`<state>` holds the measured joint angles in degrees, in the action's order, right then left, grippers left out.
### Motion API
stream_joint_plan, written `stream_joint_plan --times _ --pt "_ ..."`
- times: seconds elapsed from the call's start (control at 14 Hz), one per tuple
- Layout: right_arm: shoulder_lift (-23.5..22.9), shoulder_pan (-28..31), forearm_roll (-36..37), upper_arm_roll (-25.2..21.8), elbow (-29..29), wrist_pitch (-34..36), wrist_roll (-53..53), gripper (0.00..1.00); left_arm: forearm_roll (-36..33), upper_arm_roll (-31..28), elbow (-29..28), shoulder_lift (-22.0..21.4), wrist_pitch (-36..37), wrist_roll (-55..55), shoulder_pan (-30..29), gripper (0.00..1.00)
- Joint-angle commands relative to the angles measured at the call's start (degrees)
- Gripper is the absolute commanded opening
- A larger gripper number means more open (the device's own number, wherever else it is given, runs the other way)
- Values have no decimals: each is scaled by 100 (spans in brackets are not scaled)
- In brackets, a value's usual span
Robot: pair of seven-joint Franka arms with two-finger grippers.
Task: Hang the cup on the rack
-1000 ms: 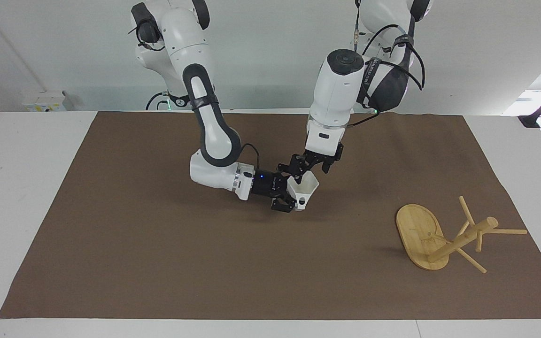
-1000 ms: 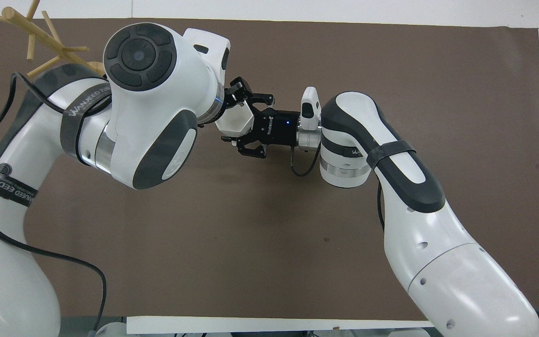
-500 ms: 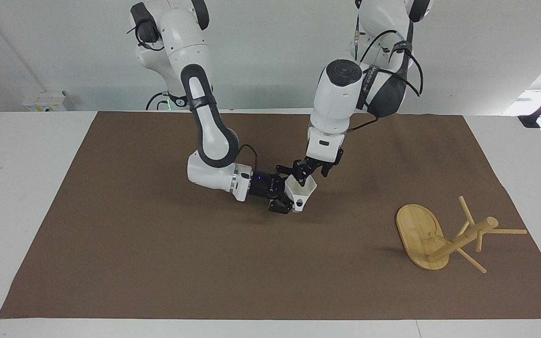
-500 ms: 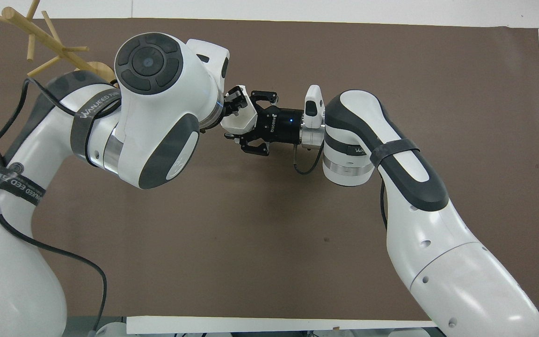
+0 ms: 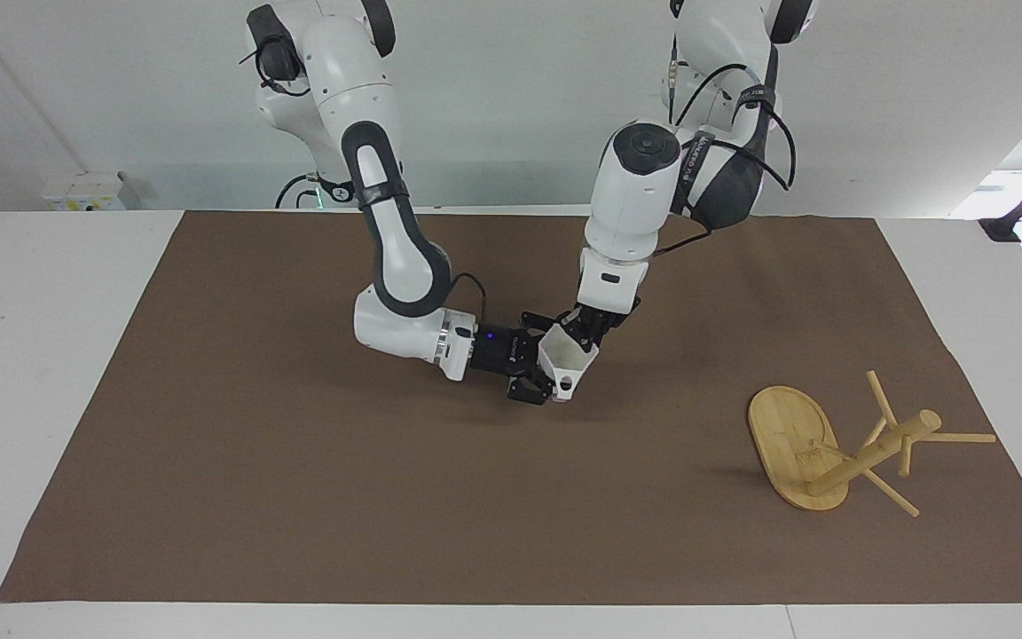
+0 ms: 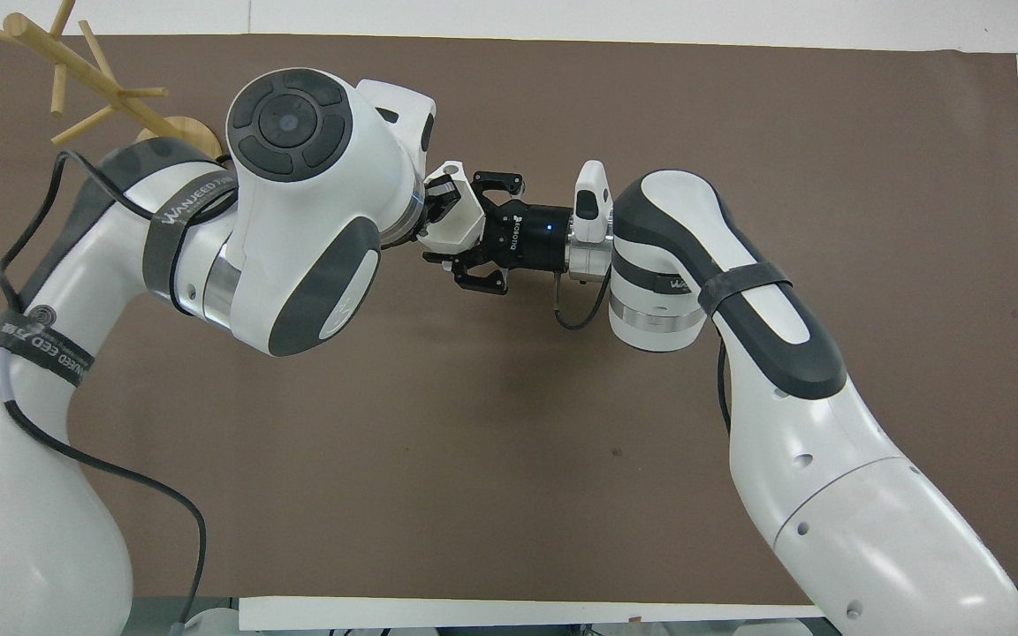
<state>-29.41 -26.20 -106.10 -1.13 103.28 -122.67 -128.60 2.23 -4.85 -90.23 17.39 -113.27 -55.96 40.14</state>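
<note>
At frame centre, both the right gripper (image 5: 539,370) and left gripper (image 5: 584,333) apparently clenched the small white faceted plastic cup (image 5: 567,359); opposed pulling risked dropping it.

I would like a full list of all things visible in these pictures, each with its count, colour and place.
cup: one, white, raised over the middle of the mat, held between both tools.
rack: one, light bamboo, standing upright on the mat toward the left arm's end of the table.
mat: one, brown, covering most of the table.
table: one, white, under the mat.
right tool: one, black, shut on the cup's body.
left tool: one, black, shut on the cup's rim from above.
</note>
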Motion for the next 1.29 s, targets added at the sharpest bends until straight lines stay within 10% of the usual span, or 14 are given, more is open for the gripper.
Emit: stream_joint_plan --times 0.0,0.07,0.21,0.29,0.86,1.21 --pt "67 45 -147 17 52 -47 -104 27 23 -51 -100 -43 -90 59 29 0" --pt "67 45 -147 17 52 -47 -104 28 23 -51 -152 -43 -125 59 38 0" --pt "101 45 -191 17 61 -142 -43 86 23 -51 -162 -52 -152 59 29 0" --pt "171 45 -191 17 70 -274 10 100 23 -51 -162 -52 -161 59 20 0" --pt "260 1053 1123 -10 9 356 142 100 5 -130 -328 -139 -580 -293 -409 0" --pt "838 1968 3415 -54 -45 569 834 100 -285 -130 -3275 -1631 -4044 -205 -972 0"
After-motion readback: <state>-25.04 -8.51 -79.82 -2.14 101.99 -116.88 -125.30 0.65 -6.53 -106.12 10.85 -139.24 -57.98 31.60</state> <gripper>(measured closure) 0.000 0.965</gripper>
